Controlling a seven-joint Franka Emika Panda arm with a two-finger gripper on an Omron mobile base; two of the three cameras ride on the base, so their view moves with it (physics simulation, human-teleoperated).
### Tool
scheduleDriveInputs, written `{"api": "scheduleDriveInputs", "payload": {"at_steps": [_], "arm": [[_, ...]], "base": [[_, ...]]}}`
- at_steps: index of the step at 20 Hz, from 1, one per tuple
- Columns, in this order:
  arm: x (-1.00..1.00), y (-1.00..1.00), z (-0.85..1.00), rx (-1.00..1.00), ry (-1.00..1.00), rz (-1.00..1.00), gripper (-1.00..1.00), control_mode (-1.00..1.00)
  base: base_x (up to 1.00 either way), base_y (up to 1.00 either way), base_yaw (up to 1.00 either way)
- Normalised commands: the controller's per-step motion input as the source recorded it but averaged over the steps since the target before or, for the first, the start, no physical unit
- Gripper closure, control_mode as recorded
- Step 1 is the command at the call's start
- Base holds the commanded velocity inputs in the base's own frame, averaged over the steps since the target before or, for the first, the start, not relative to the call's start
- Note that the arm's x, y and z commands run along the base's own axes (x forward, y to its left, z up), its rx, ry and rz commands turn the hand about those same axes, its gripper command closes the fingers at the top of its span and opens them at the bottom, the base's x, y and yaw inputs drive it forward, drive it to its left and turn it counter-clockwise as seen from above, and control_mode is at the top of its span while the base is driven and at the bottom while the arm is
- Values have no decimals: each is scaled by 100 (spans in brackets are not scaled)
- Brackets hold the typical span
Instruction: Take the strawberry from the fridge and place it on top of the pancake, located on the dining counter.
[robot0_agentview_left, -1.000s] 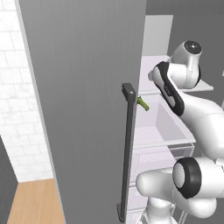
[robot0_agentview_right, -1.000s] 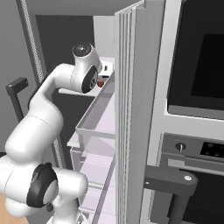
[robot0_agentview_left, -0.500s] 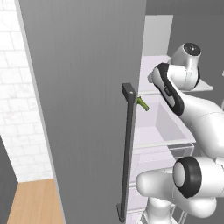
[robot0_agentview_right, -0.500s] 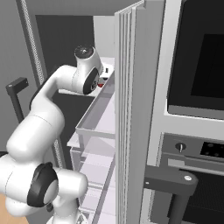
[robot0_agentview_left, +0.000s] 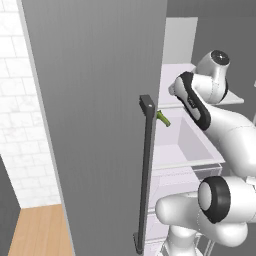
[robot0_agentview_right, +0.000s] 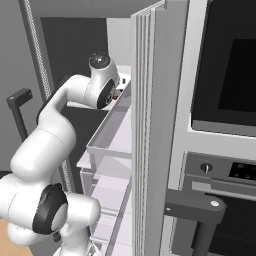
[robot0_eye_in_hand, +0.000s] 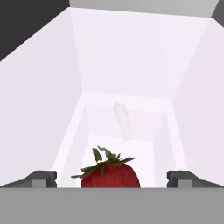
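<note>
In the hand view the strawberry (robot0_eye_in_hand: 110, 175), red with a green leafy top, lies on a white shelf of the fridge (robot0_agentview_left: 90, 125), close in front of the hand. My gripper (robot0_eye_in_hand: 112, 179) is open. Its fingertips (robot0_eye_in_hand: 41, 178) stand wide on either side of the berry without touching it. From the right base view my arm reaches into the open fridge (robot0_agentview_right: 150, 100) at upper-shelf height, and a bit of red from the strawberry (robot0_agentview_right: 115, 96) shows by the hand. The pancake and the dining counter are out of view.
The open grey fridge door with its long dark handle (robot0_agentview_left: 145, 170) stands left of my arm. A slim green vegetable (robot0_agentview_left: 162, 118) lies in the clear bin below the shelf. Clear drawers (robot0_agentview_right: 107, 150) sit below the hand. The black wall oven (robot0_agentview_right: 225, 75) is on the right.
My arm has pushed a little deeper into the fridge toward the strawberry. The gripper has stayed open.
</note>
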Motion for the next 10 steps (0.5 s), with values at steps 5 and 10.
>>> {"api": "scheduleDriveInputs", "payload": {"at_steps": [5, 10], "arm": [[0, 11, -24, 0, 0, 2, 100, -100], [0, 7, -21, 0, 0, 0, 100, -100]], "base": [[0, 0, 0], [0, 0, 0]]}}
